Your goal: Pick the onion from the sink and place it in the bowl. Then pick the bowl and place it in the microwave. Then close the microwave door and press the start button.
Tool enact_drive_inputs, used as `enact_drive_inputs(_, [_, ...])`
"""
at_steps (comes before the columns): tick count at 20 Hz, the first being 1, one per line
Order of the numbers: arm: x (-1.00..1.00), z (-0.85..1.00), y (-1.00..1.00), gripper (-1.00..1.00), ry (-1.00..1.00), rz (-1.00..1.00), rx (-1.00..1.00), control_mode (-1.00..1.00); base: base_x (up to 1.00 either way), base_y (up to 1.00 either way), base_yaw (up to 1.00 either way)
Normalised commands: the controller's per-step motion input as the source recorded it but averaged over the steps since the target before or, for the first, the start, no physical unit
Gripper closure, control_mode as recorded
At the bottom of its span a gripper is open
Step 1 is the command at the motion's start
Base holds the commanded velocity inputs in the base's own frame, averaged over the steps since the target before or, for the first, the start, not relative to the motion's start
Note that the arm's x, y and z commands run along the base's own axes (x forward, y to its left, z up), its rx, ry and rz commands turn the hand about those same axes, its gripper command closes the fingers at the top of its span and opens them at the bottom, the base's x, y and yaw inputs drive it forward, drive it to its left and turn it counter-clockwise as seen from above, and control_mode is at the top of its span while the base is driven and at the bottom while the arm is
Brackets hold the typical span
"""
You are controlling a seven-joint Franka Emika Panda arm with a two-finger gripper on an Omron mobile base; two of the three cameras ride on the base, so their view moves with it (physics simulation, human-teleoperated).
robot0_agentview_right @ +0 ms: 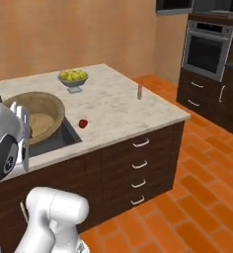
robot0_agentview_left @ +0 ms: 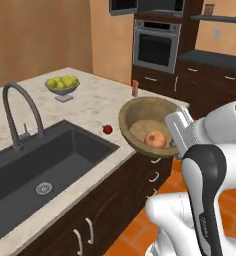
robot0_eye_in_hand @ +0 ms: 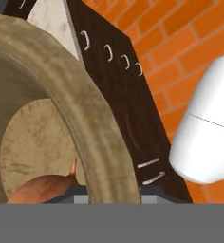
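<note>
My gripper (robot0_agentview_left: 173,141) is shut on the thick rim of the wooden bowl (robot0_agentview_left: 140,117), holding it tilted over the counter's front edge, right of the sink (robot0_agentview_left: 40,165). The orange-tan onion (robot0_agentview_left: 155,139) lies inside the bowl against its low side, close to the fingers. In the right base view the bowl (robot0_agentview_right: 39,116) hangs beside my hand (robot0_agentview_right: 23,126). The hand view has the bowl rim (robot0_eye_in_hand: 85,128) running up from the fingertips and part of the onion (robot0_eye_in_hand: 40,190) at the bottom. The microwave's (robot0_agentview_left: 162,5) lower edge shows above the steel oven.
A small red fruit (robot0_agentview_left: 107,129) lies on the marble counter (robot0_agentview_left: 95,102) by the sink corner. A grey footed bowl of yellow-green fruit (robot0_agentview_left: 62,84) and a small shaker (robot0_agentview_left: 135,88) stand farther back. The faucet (robot0_agentview_left: 20,112) arches over the sink. The steel oven (robot0_agentview_left: 156,46) faces an orange brick floor (robot0_agentview_right: 207,188).
</note>
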Motion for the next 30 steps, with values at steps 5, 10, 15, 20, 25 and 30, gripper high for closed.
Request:
enact_drive_inputs(5, [0.0, 0.0, 0.0, 1.0, 0.0, 0.0, 0.0, 1.0, 0.26, -0.87, -0.41])
enact_drive_inputs(10, [0.0, 0.0, 0.0, 1.0, 0.0, 0.0, 0.0, 1.0, 0.65, -1.0, -0.3])
enact_drive_inputs(15, [0.0, 0.0, 0.0, 1.0, 0.0, 0.0, 0.0, 1.0, 0.95, -0.98, -0.2])
enact_drive_inputs(20, [0.0, 0.0, 0.0, 1.0, 0.0, 0.0, 0.0, 1.0, 0.99, -1.0, -0.1])
enact_drive_inputs(25, [0.0, 0.0, 0.0, 1.0, 0.0, 0.0, 0.0, 1.0, 0.98, -0.99, -0.05])
enact_drive_inputs(30, [0.0, 0.0, 0.0, 1.0, 0.0, 0.0, 0.0, 1.0, 0.99, -0.93, -0.03])
